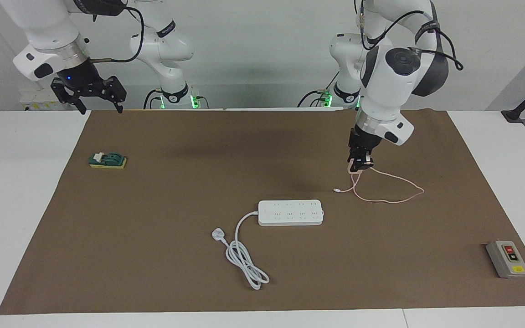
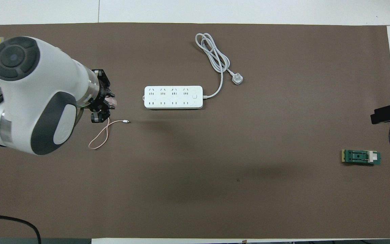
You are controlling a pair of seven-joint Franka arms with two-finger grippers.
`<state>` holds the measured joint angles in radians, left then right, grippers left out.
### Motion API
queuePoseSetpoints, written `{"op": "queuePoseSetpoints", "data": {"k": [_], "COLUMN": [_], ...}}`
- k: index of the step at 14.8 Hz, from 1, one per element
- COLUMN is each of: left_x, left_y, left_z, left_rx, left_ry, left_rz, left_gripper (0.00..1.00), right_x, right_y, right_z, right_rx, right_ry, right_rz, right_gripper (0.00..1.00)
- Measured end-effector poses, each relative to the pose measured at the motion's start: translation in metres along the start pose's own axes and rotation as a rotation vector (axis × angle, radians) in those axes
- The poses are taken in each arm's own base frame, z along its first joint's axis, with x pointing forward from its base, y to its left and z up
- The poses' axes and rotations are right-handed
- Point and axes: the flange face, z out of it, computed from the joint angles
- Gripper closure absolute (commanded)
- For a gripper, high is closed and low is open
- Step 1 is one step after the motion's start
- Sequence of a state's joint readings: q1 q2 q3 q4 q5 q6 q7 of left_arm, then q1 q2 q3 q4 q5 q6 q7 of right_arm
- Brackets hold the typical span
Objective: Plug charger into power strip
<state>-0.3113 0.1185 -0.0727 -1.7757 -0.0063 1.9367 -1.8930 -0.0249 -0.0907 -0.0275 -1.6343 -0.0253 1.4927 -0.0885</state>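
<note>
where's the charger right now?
The charger is in the left gripper, held above the mat over its own cable, toward the left arm's end of the table from the power strip.

Table cover (image 1: 153,255): matt brown, apparently paper. Power strip (image 1: 290,212): smooth white plastic. Arm shells (image 2: 42,101): glossy white plastic.

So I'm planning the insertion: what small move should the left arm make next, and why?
Probably carry the charger on toward the power strip. The left gripper is shut on it in the air, above the trailing cable, not yet over the sockets. The right gripper waits, open.
</note>
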Motion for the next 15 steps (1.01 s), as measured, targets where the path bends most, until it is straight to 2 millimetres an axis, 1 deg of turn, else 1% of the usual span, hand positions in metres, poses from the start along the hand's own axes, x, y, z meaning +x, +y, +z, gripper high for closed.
{"op": "queuePoseSetpoints", "data": {"k": [3,5,9,11,12,14,15], "left_x": [-0.025,-0.036,-0.053,-0.062,-0.065,-0.068,-0.068], "left_y": [-0.002,0.004,0.017,0.026,0.034,0.047,0.051], "left_z": [0.017,0.028,0.056,0.076,0.084,0.093,0.095], "left_rx": [0.033,0.039,0.043,0.064,0.066,0.063,0.06], "left_ry": [-0.027,-0.04,-0.059,-0.05,-0.045,-0.042,-0.042], "left_rz": [-0.006,-0.002,-0.029,-0.09,-0.121,-0.156,-0.17], "left_gripper": [1.0,1.0,1.0,1.0,1.0,1.0,1.0], "right_x": [0.0,0.0,0.0,0.0,0.0,0.0,0.0], "right_y": [0.0,0.0,0.0,0.0,0.0,0.0,0.0], "right_z": [0.0,0.0,0.0,0.0,0.0,0.0,0.0], "right_rx": [0.0,0.0,0.0,0.0,0.0,0.0,0.0], "right_ry": [0.0,0.0,0.0,0.0,0.0,0.0,0.0], "right_rz": [0.0,0.0,-0.001,-0.001,-0.001,-0.001,-0.001], "right_gripper": [0.0,0.0,0.0,0.0,0.0,0.0,0.0]}}
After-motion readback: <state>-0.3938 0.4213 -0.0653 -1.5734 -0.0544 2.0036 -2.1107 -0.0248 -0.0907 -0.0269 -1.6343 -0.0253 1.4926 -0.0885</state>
